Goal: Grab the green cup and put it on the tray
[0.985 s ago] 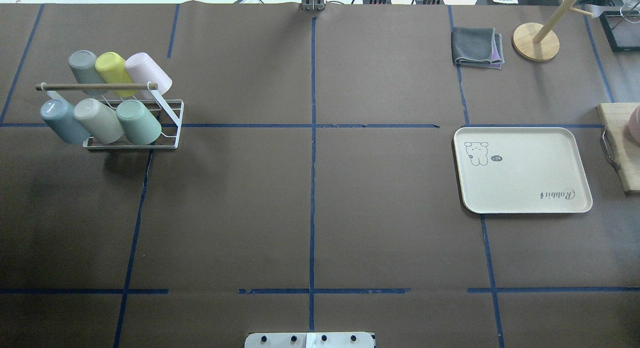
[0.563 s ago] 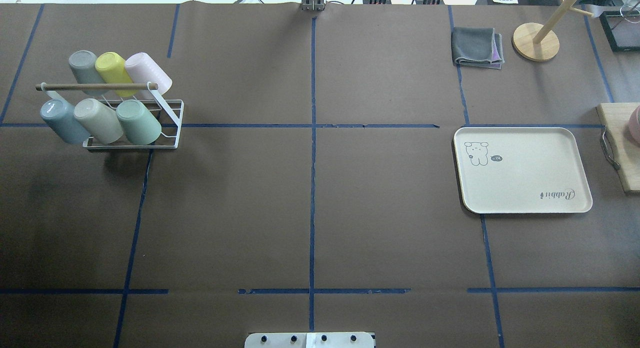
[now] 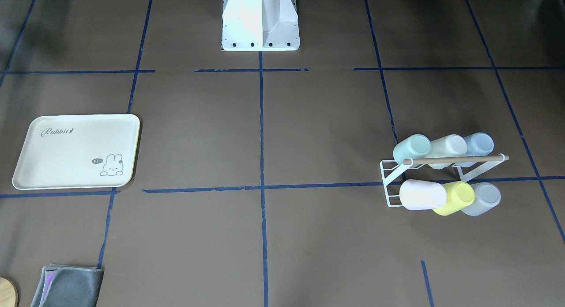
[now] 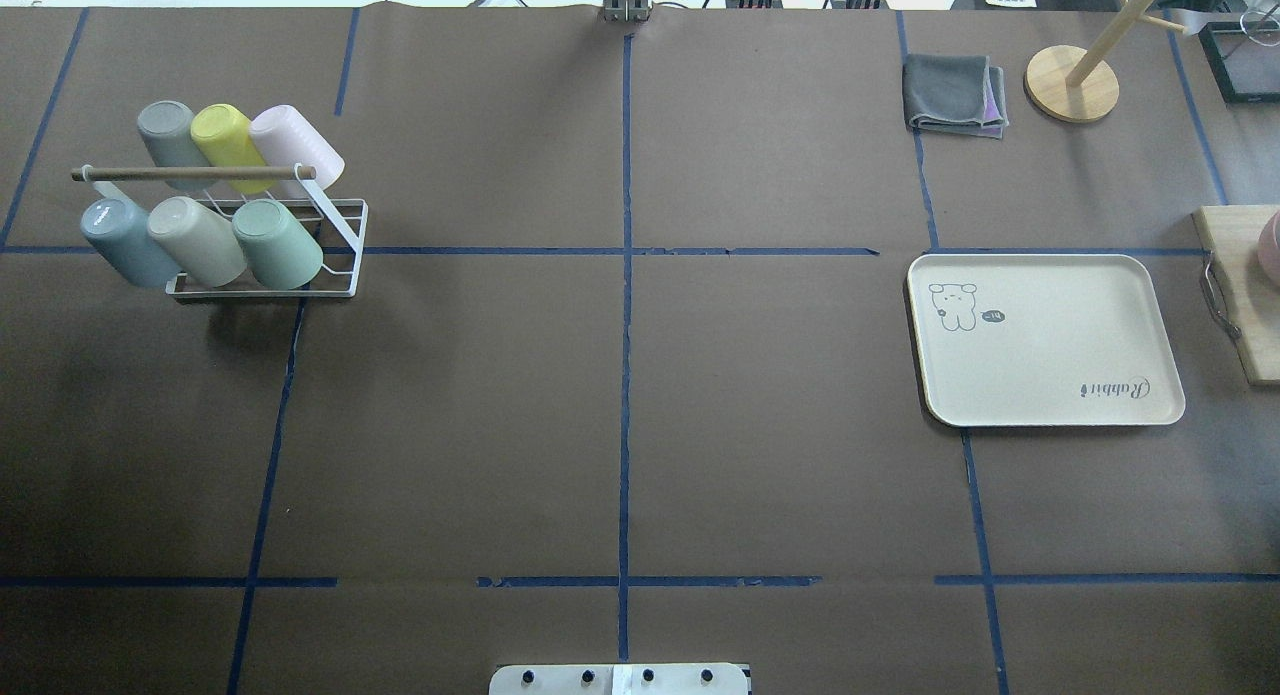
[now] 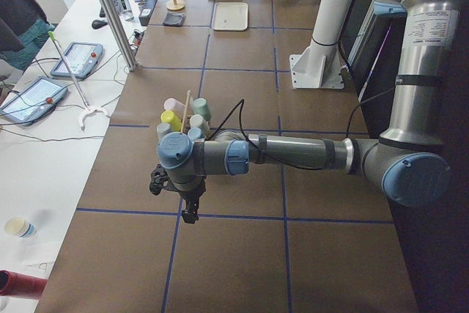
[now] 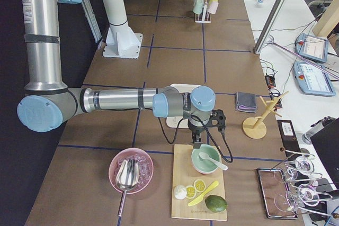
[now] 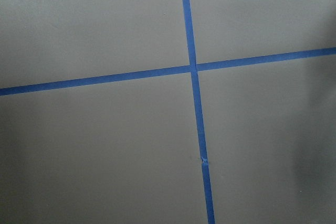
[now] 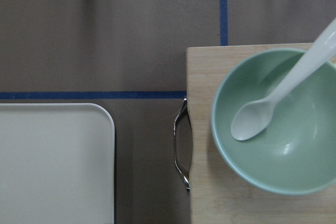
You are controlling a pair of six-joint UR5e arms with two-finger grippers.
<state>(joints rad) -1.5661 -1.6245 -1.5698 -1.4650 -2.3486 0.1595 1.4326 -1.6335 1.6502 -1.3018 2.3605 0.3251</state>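
The green cup (image 4: pixel 277 243) lies tilted on a white wire rack (image 4: pixel 345 237), at the right end of the front row, at the table's left. It also shows in the front-facing view (image 3: pixel 411 149) and the exterior left view (image 5: pixel 201 110). The cream tray (image 4: pixel 1050 360) lies empty at the right; its corner shows in the right wrist view (image 8: pixel 52 166). My left gripper (image 5: pixel 190 210) hangs over a tape cross, apart from the rack. My right gripper (image 6: pixel 196 142) hangs between the tray and a wooden board. I cannot tell whether either is open or shut.
The rack also holds a yellow cup (image 4: pixel 225 140), a pale blue cup (image 4: pixel 120 243) and others. A grey cloth (image 4: pixel 950 93) and a wooden stand (image 4: pixel 1070 83) lie at the back right. The wooden board (image 4: pixel 1240 305) with a green bowl (image 8: pixel 283 145) and spoon lies right of the tray.
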